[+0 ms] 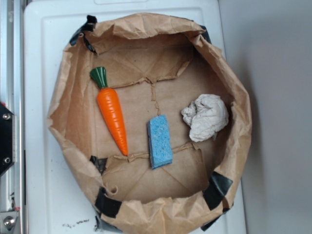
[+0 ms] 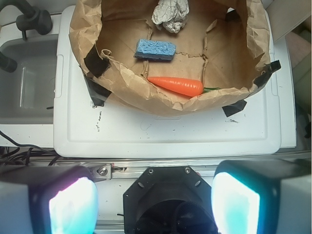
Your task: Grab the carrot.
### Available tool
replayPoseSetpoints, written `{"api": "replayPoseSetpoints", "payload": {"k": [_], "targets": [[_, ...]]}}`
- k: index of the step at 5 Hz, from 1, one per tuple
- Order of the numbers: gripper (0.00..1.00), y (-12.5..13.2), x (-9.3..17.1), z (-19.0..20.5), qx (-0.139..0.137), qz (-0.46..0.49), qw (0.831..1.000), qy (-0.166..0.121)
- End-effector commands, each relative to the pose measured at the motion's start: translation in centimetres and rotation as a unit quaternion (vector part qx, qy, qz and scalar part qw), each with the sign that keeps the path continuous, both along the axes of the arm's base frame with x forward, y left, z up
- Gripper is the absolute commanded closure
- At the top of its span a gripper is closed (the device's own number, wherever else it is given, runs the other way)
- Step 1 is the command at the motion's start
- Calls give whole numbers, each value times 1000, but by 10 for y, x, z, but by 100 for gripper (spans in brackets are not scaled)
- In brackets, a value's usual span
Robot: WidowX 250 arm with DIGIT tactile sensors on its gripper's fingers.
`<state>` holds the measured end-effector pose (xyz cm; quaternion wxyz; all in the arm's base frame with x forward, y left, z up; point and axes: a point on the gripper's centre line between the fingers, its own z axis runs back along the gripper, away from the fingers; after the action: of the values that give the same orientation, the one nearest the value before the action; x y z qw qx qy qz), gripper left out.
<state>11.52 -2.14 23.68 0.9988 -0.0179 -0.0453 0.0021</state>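
The carrot (image 1: 112, 113) is glossy orange with a dark green stem cap and lies on the floor of a brown paper basin (image 1: 70, 92), at its left side, tip pointing toward the near wall. In the wrist view the carrot (image 2: 176, 86) lies just behind the basin's near wall, its stem end mostly hidden by the paper. My gripper (image 2: 155, 207) is open, with its two pads wide apart and nothing between them. It hangs well back from the basin, over the metal rail and black base. The gripper does not show in the exterior view.
A blue sponge (image 1: 160, 141) lies right of the carrot, and a crumpled white cloth (image 1: 205, 117) sits further right. The basin stands on a white lid (image 2: 161, 131), with black tape on its rim. A grey sink (image 2: 27, 83) lies to the left in the wrist view.
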Motion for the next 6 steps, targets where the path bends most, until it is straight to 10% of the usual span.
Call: {"api": "replayPoseSetpoints", "payload": {"k": [1,6], "targets": [[0,0,0,0,0,0,1000,0],[0,13,19,-3,16,-15,1000,-19]]}}
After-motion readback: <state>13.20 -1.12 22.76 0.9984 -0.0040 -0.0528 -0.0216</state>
